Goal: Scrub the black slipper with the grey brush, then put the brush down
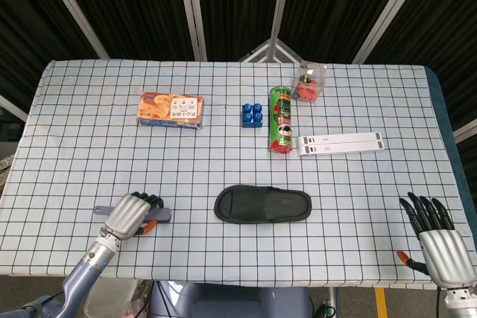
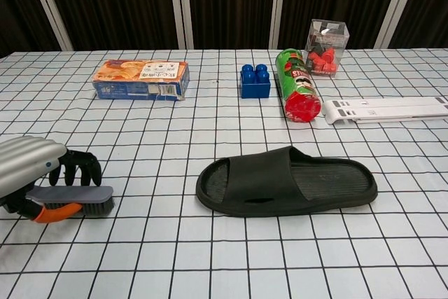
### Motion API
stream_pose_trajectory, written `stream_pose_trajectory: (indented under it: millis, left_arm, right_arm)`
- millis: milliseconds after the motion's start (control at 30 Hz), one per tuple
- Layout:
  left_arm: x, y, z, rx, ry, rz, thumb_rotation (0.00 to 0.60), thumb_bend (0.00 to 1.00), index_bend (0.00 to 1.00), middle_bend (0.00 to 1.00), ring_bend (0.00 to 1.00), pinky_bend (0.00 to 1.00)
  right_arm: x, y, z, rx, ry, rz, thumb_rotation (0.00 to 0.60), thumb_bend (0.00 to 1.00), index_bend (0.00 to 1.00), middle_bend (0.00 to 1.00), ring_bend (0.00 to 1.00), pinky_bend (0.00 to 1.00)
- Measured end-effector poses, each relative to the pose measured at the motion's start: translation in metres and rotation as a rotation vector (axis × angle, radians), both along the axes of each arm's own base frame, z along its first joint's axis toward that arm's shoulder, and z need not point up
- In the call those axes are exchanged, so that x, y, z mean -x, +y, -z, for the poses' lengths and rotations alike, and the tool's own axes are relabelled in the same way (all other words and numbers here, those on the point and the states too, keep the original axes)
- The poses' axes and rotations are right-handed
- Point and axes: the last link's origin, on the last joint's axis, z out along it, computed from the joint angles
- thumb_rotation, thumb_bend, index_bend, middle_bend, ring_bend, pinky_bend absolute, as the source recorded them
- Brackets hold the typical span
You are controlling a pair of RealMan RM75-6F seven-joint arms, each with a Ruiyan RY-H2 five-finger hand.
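The black slipper (image 1: 262, 204) (image 2: 287, 181) lies flat, sole down, near the table's front middle. To its left is the grey brush (image 1: 160, 214) (image 2: 77, 195), long and flat, bristles down, close over the cloth. My left hand (image 1: 127, 216) (image 2: 28, 166) grips it, fingers curled over its back and the orange-tipped thumb beneath. About one hand's width separates brush and slipper. My right hand (image 1: 436, 236) hovers open above the front right corner, fingers spread, holding nothing, and appears only in the head view.
Along the back stand a biscuit box (image 1: 171, 109), a blue block (image 1: 253, 115), a green chip can (image 1: 280, 129) lying down, and a clear box of red pieces (image 1: 309, 83). A white slotted strip (image 1: 340, 143) lies right of the can.
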Motion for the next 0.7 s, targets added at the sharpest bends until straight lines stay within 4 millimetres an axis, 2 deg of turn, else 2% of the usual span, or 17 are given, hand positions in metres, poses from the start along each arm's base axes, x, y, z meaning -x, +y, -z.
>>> stream_pose_trajectory:
  millis: [333, 567, 633, 700]
  left_arm:
    - [-0.007, 0.005, -0.008, -0.070, -0.051, 0.027, 0.600, 0.75, 0.46, 0.61, 0.50, 0.54]
    - [-0.015, 0.018, -0.013, -0.116, -0.024, 0.074, 0.600, 0.76, 0.46, 0.62, 0.51, 0.54]
    - [-0.022, 0.025, -0.014, -0.126, -0.016, 0.093, 0.600, 0.76, 0.46, 0.62, 0.51, 0.54]
    - [-0.031, 0.034, -0.014, -0.131, -0.014, 0.113, 0.600, 0.77, 0.46, 0.62, 0.51, 0.54]
  right_arm:
    - [-0.001, 0.000, 0.001, -0.005, -0.001, -0.001, 0.600, 0.21, 0.00, 0.00, 0.00, 0.00]
    - [0.000, -0.002, 0.001, 0.002, -0.005, -0.003, 0.600, 0.21, 0.00, 0.00, 0.00, 0.00]
    - [0.000, -0.003, 0.002, 0.000, -0.003, -0.009, 0.600, 0.25, 0.00, 0.00, 0.00, 0.00]
    - [-0.002, -0.005, 0.004, -0.006, -0.003, -0.024, 0.600, 0.33, 0.00, 0.00, 0.00, 0.00]
